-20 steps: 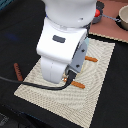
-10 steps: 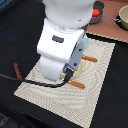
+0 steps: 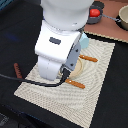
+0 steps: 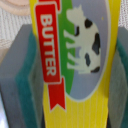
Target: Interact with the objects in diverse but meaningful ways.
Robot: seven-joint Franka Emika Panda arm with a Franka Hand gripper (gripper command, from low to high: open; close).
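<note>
The gripper [image 4: 70, 70] is clenched on the yellow butter box [image 4: 75, 65], which is held between the teal pads [image 4: 27, 82], long axis running along the fingers. It is held well above the woven mat [image 3: 100, 90].

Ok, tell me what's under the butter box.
The wrist view shows the butter box between the gripper pads, woven mat and a pale rim behind it. Directly beneath is covered.

butter box [image 4: 75, 60] cropped, tool [image 3: 67, 75] hidden
</note>
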